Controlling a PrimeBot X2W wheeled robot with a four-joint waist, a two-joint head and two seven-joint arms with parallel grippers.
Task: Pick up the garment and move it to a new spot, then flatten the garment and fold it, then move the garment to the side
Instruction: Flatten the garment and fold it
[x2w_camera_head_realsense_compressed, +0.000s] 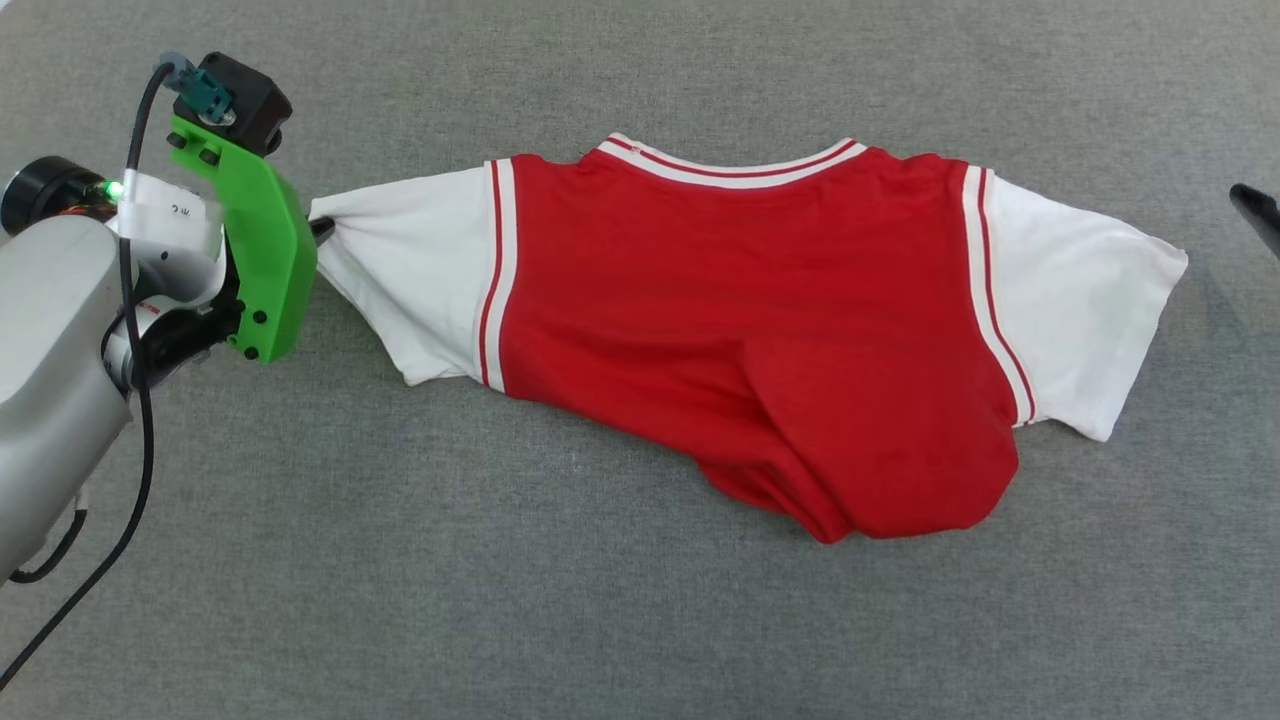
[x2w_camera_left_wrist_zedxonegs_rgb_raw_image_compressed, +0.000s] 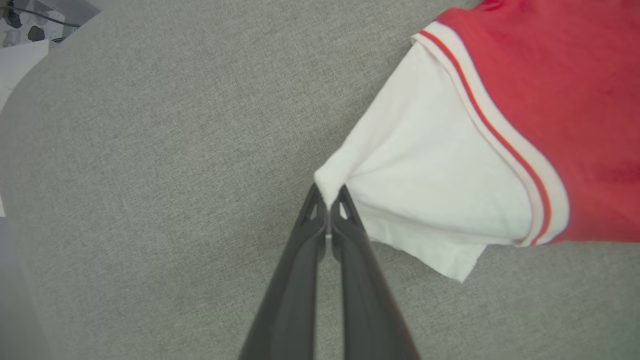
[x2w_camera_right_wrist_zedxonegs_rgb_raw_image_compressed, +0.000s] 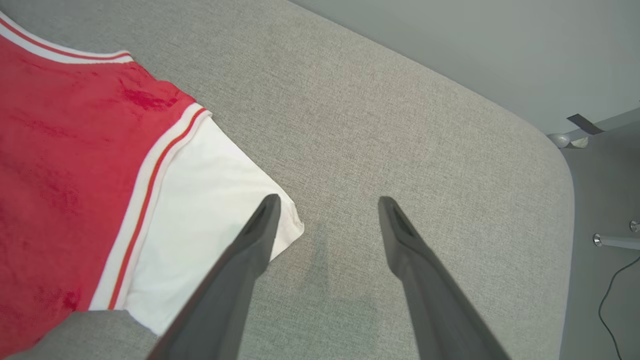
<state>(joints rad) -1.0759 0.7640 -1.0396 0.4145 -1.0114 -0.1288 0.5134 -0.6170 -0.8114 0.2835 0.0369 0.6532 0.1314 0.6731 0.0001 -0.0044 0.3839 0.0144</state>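
Observation:
The garment (x2w_camera_head_realsense_compressed: 740, 320), a red jersey with white sleeves and striped trim, lies spread on the grey table with its plain side up and its lower hem bunched under at the front. My left gripper (x2w_camera_left_wrist_zedxonegs_rgb_raw_image_compressed: 328, 197) is shut on the tip of the left white sleeve (x2w_camera_left_wrist_zedxonegs_rgb_raw_image_compressed: 425, 185), pinching a small peak of cloth. In the head view the left gripper (x2w_camera_head_realsense_compressed: 322, 228) sits at the sleeve's outer corner behind a green bracket. My right gripper (x2w_camera_right_wrist_zedxonegs_rgb_raw_image_compressed: 327, 202) is open, hovering just beyond the right sleeve's corner (x2w_camera_right_wrist_zedxonegs_rgb_raw_image_compressed: 287, 225); one dark finger (x2w_camera_head_realsense_compressed: 1258, 212) shows at the head view's right edge.
The grey cloth-covered table (x2w_camera_head_realsense_compressed: 400, 600) extends around the shirt on all sides. Its rounded far-right corner (x2w_camera_right_wrist_zedxonegs_rgb_raw_image_compressed: 560, 150) drops to a floor with a cable and metal leg. The table's other edge (x2w_camera_left_wrist_zedxonegs_rgb_raw_image_compressed: 30, 75) curves off at the upper left of the left wrist view.

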